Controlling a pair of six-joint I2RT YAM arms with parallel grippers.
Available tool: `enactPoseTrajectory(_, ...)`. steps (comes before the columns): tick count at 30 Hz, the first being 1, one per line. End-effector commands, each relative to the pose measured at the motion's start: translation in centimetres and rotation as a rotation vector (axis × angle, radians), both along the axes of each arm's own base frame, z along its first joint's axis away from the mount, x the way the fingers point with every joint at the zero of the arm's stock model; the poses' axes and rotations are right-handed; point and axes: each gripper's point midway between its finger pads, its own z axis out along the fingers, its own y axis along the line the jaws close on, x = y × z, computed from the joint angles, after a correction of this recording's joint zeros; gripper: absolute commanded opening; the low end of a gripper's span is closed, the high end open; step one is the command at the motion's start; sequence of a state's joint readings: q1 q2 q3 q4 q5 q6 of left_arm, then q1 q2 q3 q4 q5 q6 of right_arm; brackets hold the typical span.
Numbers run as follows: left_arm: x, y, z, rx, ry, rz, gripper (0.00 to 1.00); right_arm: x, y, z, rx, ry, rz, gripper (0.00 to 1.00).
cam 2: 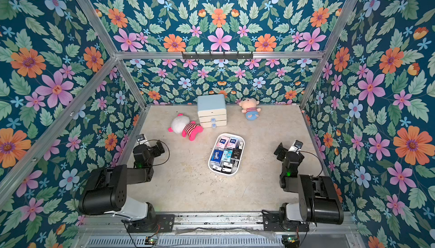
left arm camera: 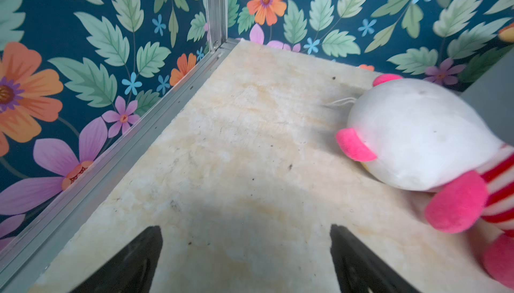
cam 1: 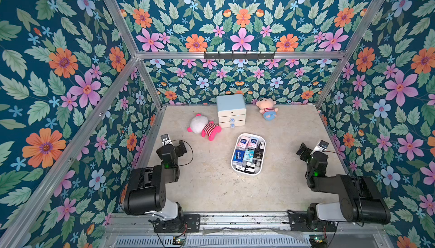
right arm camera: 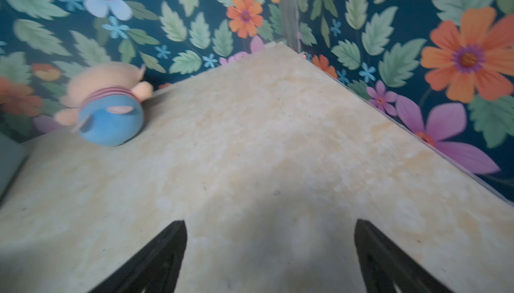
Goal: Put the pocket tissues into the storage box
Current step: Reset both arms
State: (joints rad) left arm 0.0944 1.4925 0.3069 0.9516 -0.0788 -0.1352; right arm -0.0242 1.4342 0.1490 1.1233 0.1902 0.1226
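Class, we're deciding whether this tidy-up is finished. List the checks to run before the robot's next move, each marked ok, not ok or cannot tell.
1. Visible pocket tissues lie in the storage box, none loose on the table: ok.
2. Left claw open, empty: ok.
3. Right claw open, empty: ok.
4. Both claws apart from the box: ok.
5. Packets sit below the box rim: cannot tell.
6. Pink plush toy apart from the box: ok.
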Motion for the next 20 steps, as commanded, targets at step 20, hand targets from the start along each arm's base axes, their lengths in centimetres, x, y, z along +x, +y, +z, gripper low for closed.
enactPoseTrajectory(20,1.5,-3.7,1.6,0.109,-0.111,-0.143,1.00,0.7,0.9,4.1,-0.069,-0.172,0.054,0.99)
